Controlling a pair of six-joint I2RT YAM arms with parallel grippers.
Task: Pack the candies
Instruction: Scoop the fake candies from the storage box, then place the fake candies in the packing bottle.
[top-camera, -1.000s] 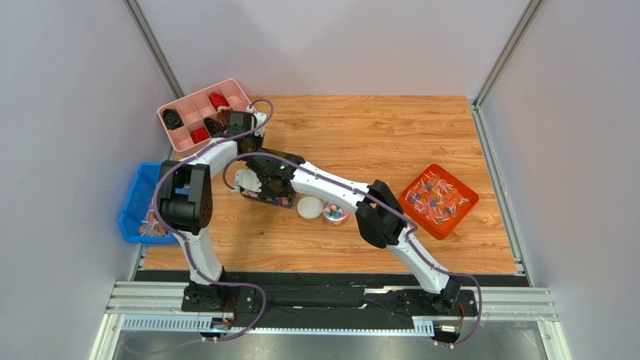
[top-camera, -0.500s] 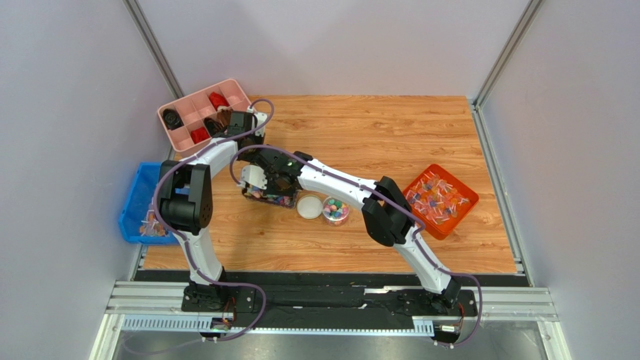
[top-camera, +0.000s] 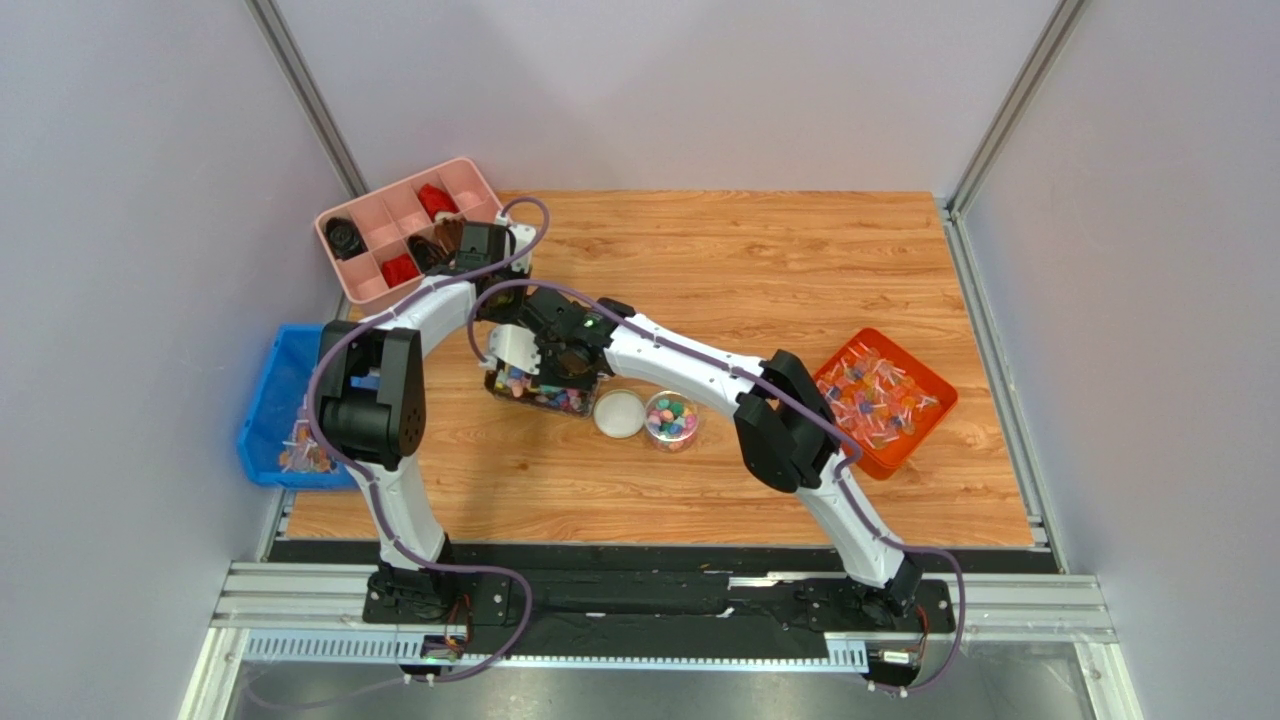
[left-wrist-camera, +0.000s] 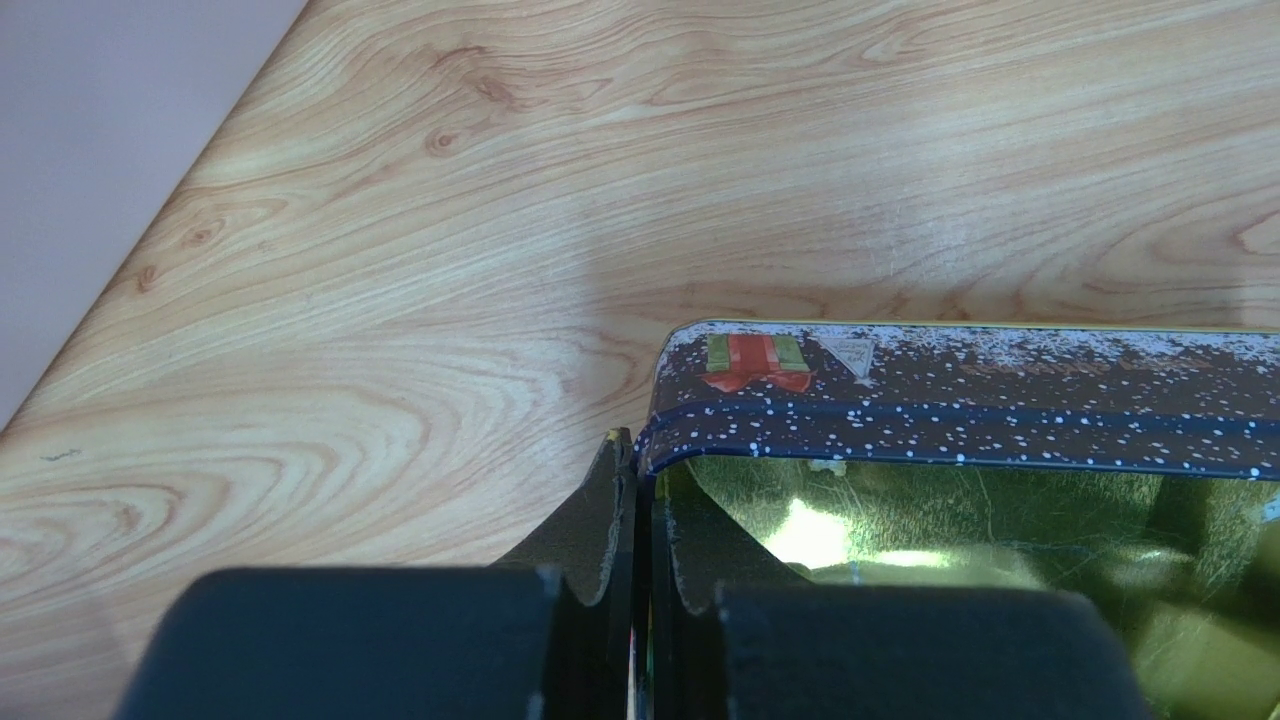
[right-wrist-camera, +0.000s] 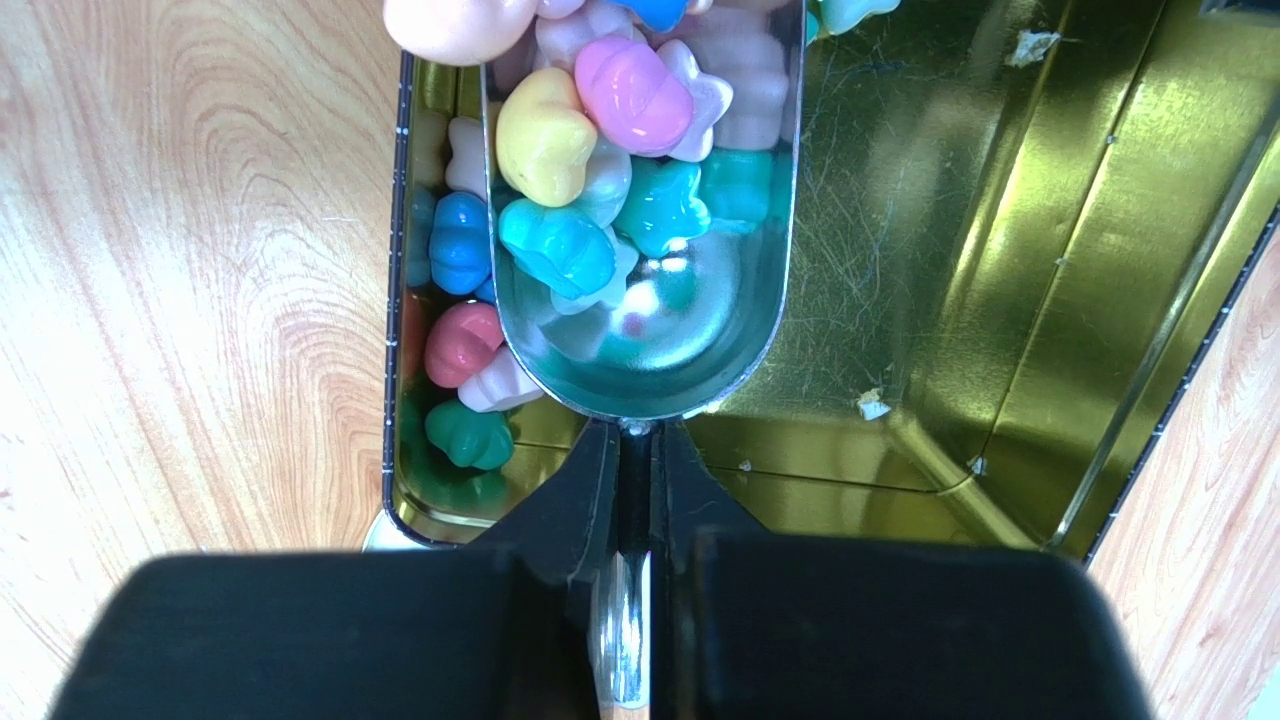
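Note:
The candies (right-wrist-camera: 586, 128) are small pastel sweets, pink, yellow, blue and green. Several lie heaped in a metal scoop (right-wrist-camera: 661, 323), and a few more (right-wrist-camera: 458, 353) lie along the front side of an open gold-lined tin (right-wrist-camera: 962, 225). My right gripper (right-wrist-camera: 634, 450) is shut on the scoop's handle and holds the scoop over the tin. My left gripper (left-wrist-camera: 639, 450) is shut on the tin's dark blue speckled wall (left-wrist-camera: 977, 398) at a corner. In the top view the tin (top-camera: 544, 398) sits under both grippers, next to a small jar of candies (top-camera: 672, 422).
A white lid (top-camera: 616, 413) lies between the tin and the jar. A pink divided tray (top-camera: 406, 222) with dark red and brown pieces stands at the back left. A blue bin (top-camera: 278, 405) is at the left edge and an orange bin (top-camera: 876, 399) of wrapped sweets at the right.
My right gripper with the scoop has shifted a little farther back and right over the tin, and its elbow has swung right. The left arm has not moved.

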